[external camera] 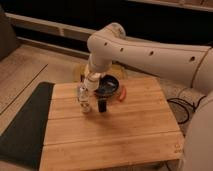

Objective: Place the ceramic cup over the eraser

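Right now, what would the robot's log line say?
gripper: high between glass jar and dark bowl | eraser: uncovered, beside glass jar | ceramic cup: cannot tell where

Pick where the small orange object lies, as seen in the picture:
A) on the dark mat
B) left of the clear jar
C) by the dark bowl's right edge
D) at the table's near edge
C: the orange object lies on the wooden table by the right edge of the dark bowl. The gripper hangs at the bowl's left, above the clear jar.
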